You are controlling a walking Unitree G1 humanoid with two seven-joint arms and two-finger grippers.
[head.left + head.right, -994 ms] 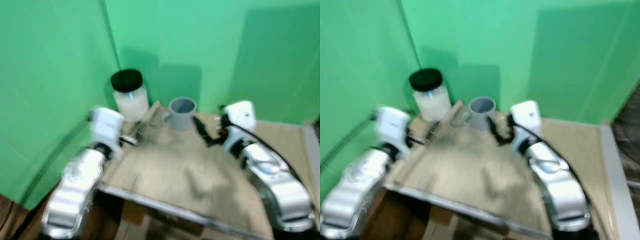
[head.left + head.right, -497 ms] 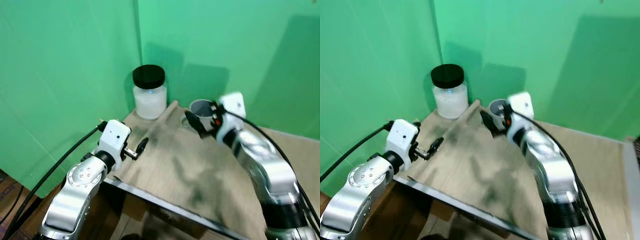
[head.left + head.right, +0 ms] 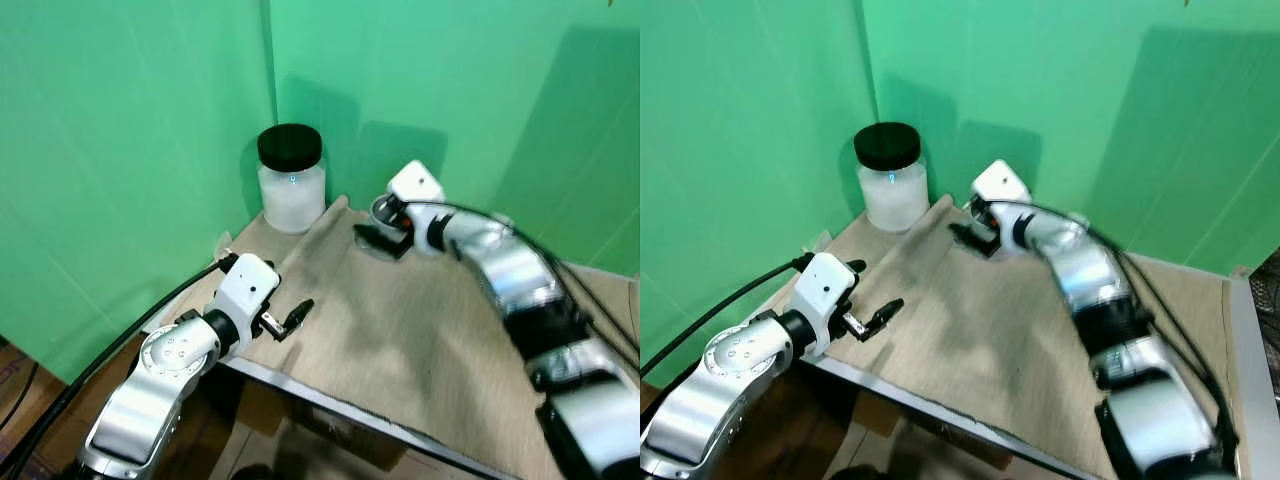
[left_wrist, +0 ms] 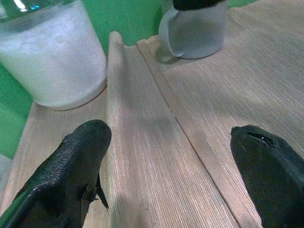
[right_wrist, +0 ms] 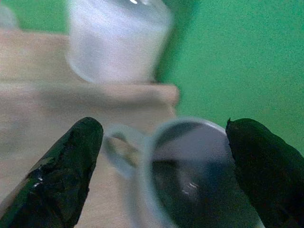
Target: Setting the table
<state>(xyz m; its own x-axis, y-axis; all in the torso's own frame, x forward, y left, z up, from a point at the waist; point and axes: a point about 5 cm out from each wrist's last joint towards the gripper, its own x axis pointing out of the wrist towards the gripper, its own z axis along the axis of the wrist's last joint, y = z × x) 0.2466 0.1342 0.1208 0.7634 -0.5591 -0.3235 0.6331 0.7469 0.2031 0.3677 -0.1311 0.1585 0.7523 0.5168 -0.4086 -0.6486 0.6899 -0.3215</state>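
Grey ceramic mug (image 5: 190,175) stands at the far edge of the beige woven placemat (image 3: 400,330) on the worktop (image 3: 250,235), near the green backdrop's corner. The right tool (image 5: 164,171) hangs just above it, its 2 black fingers (image 5: 61,175) spread wide on either side of the rim, gripping nothing. Just beside the mug stands a frosted white jar with a black lid (image 3: 291,180). The left tool (image 4: 175,175) hovers over the mat's near left edge, released, fingers wide apart, pointing toward mug and jar. From the head views the right tool hides most of the mug; the left wrist view shows its handle (image 4: 166,35) turned toward the jar.
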